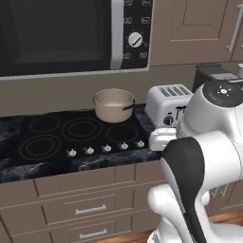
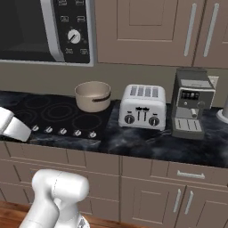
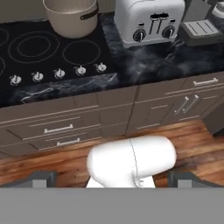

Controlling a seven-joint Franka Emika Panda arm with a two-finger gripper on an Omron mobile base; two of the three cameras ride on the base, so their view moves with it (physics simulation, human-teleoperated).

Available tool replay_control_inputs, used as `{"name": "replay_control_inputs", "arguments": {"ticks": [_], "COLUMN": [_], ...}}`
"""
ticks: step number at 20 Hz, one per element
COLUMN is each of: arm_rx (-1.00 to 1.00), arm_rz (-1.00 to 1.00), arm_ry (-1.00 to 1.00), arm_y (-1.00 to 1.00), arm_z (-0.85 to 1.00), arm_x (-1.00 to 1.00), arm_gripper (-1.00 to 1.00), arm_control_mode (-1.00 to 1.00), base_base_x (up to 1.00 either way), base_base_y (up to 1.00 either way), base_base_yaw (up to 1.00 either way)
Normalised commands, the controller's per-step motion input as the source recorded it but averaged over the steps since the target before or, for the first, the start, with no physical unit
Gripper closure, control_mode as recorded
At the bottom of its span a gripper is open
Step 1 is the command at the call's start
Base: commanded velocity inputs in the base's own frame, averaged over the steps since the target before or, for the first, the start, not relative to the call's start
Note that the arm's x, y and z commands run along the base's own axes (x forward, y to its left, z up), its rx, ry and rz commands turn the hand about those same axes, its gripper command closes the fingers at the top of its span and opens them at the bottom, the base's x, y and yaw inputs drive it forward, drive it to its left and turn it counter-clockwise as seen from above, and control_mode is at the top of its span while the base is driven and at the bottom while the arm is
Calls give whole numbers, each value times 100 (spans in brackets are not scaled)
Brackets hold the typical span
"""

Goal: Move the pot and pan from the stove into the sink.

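The beige pot (image 1: 114, 105) (image 2: 92, 95) (image 3: 71, 16) stands upright on the back right burner of the black stove (image 1: 61, 137) (image 2: 53, 113) (image 3: 39, 52), close to the toaster. The pan and the sink are out of view. My gripper (image 3: 114, 178) is open, its dark fingertips (image 3: 41, 177) set wide apart at the bottom of the hand view with nothing between them. It hangs in front of the counter, well short of the pot, looking down over the stove's knobs and the drawers.
A white toaster (image 1: 168, 104) (image 2: 142, 107) (image 3: 148, 19) sits right of the stove, with a coffee machine (image 2: 192, 104) beyond it. A microwave (image 1: 71, 35) (image 2: 44, 29) hangs above the cooktop. Drawers (image 3: 57, 129) and a wooden floor lie below.
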Motion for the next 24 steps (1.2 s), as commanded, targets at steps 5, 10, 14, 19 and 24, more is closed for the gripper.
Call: {"name": "replay_control_inputs", "arguments": {"ticks": [5,10,14,19,24], "arm_rx": [-7,-5,-7,-16,-19], "arm_rz": [9,7,7,13,19], "arm_ry": [0,0,0,-2,-4], "arm_y": [0,0,0,0,0], "arm_z": [-1,0,-1,-25,-44], "arm_x": [49,63,57,32,11], "arm_gripper": [-100,-100,-100,-100,-100], "arm_control_mode": [-100,-100,-100,-100,-100], "base_base_x": [0,0,0,0,0], "base_base_y": [0,0,0,0,0], "base_base_yaw": [0,0,0,0,0]}}
